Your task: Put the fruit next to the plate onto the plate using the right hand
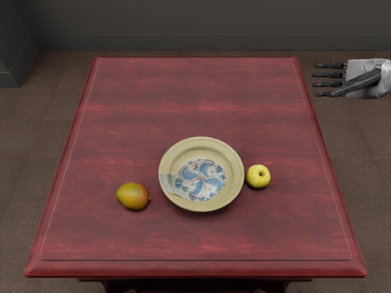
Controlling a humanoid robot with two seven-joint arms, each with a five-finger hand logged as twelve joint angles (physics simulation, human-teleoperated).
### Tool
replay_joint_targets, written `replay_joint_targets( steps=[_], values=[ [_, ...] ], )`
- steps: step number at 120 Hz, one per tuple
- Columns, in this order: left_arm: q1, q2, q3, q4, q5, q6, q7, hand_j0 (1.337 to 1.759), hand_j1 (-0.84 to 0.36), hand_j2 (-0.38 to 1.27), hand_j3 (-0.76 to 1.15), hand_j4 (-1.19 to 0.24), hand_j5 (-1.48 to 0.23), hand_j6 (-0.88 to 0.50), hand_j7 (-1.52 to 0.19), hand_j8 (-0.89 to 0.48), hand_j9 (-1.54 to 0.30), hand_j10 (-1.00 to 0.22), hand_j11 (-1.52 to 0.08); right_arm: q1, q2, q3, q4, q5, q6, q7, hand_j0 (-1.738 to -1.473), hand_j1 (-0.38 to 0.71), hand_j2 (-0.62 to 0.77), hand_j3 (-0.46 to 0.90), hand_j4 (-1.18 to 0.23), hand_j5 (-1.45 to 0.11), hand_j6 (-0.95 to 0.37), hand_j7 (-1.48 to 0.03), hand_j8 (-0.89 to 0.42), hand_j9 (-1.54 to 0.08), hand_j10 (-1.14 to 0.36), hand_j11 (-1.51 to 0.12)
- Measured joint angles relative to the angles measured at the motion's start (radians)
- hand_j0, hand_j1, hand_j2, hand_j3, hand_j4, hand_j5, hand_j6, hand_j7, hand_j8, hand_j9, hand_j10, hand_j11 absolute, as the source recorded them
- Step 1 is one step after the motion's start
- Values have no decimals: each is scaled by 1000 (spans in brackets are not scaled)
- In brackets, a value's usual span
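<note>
A cream plate [174, 155] with a blue flower pattern lies near the middle of the red table. A yellow-green apple [258, 176] sits on the table just right of the plate's rim, almost touching it. A red-and-green mango [133, 196] lies further off to the plate's left. My right hand [333, 79] hovers at the upper right, beyond the table's right edge, far from the apple. Its dark fingers stretch out straight to the left and hold nothing. The left arm is out of the picture.
The red wooden table [195, 97] has a raised border all round, with brown floor around it. A dark grey block [13, 43] stands at the upper left, off the table.
</note>
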State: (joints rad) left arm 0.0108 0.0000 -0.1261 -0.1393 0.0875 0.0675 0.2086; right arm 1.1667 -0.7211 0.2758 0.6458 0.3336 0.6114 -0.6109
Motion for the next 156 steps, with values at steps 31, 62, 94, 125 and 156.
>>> replay_joint_targets(
  steps=[31, 62, 94, 125, 156],
  values=[
    [0, 0, 1, 0, 0, 0, 0, 1658, 349, 0, 0, -1, 0, -1, 0, -1, 0, 0, 0, 28, -42, -44, 94, -226, 0, 0, -1658, -349, 0, 0, 0, 0, 4, 0, 3, 0, 2, 0],
    [23, 0, -1, 1, 0, 0, 0, 1658, 349, 0, 0, -1, 0, -1, 0, -1, 0, 0, 0, 317, -49, -444, 576, -504, -301, 0, -1658, -349, -1, 0, -1, 0, -1, 0, 0, 0, 0, 0],
    [31, 0, -5, 1, 0, 0, 0, 1658, 349, 0, 0, -1, 0, -1, 0, -1, 0, 0, 0, 615, -56, -791, 923, -638, -674, 0, -1658, -349, 0, 0, -2, 0, -2, 0, -2, 0, -1, 0],
    [18, 0, 2, 1, 0, 0, 0, 1658, 349, 0, 0, -1, 0, -1, 0, -1, 0, 0, 0, 632, 63, -905, 1071, -740, -982, 0, -1658, -349, 0, 0, -2, 0, -3, 0, -2, 0, -1, 0],
    [28, 0, 2, 1, 0, 0, 0, 1658, 349, 0, 0, -1, 0, -1, 0, -1, 0, 0, 0, 587, 189, -936, 1097, -775, -1077, 0, -1658, -349, 1, 0, -1, 0, -2, 0, -1, 0, -1, 0]
  ],
)
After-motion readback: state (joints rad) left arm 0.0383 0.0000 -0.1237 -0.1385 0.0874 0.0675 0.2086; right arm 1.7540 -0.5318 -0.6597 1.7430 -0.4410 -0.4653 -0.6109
